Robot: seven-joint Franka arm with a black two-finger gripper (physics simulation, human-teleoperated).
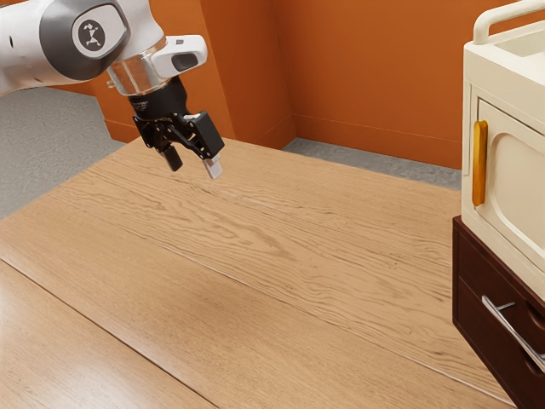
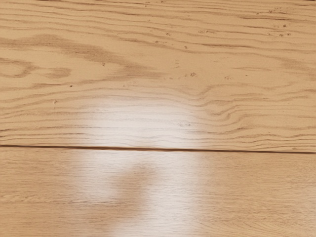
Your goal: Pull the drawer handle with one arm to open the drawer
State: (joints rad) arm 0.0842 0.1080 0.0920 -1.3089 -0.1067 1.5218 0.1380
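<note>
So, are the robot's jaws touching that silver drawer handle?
Apart. The exterior view shows it plainly: the jaws stand open above the wooden table, with a wide stretch of tabletop between them and the silver handle at the exterior view's right.

Orange walls (image 1: pixel 366 68) meet grey floor (image 1: pixel 43 153) — beyond a wooden table (image 1: pixel 255 273).

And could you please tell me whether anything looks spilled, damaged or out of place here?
Nothing stands out. The pale patch on the wooden table looks like glare rather than a spill, and the cream cabinet stands upright on the dark drawer unit.
</note>
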